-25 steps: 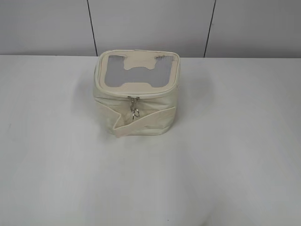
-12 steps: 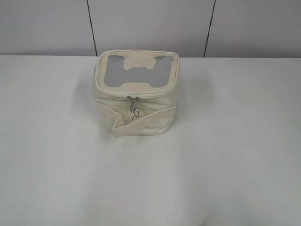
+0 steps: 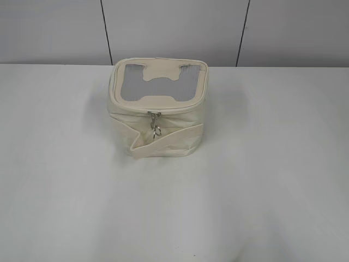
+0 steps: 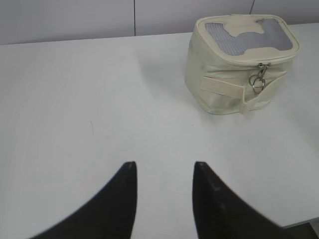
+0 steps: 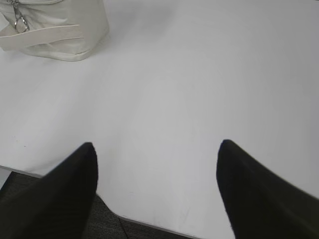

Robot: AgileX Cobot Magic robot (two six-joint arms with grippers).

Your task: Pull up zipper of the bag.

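The white table [image 3: 262, 180] fills most of every view, with a grey panelled wall [image 3: 174, 30] behind it. The bag [image 3: 158, 109] stands upright toward the far middle of the table, its grey see-through top facing up and a cream strap [image 3: 169, 141] slanting across its near side. The left tool [image 4: 164, 172] hovers high over bare table well short of the bag, fingers apart. The right tool [image 5: 157, 152] hangs near the table's front edge, fingers spread wider, touching nothing. The zipper [image 3: 155, 115] sits at the front rim, its ring pull dangling down.

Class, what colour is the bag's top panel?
Grey, see-through, with a cream patch; the bag shows it best in the exterior view.
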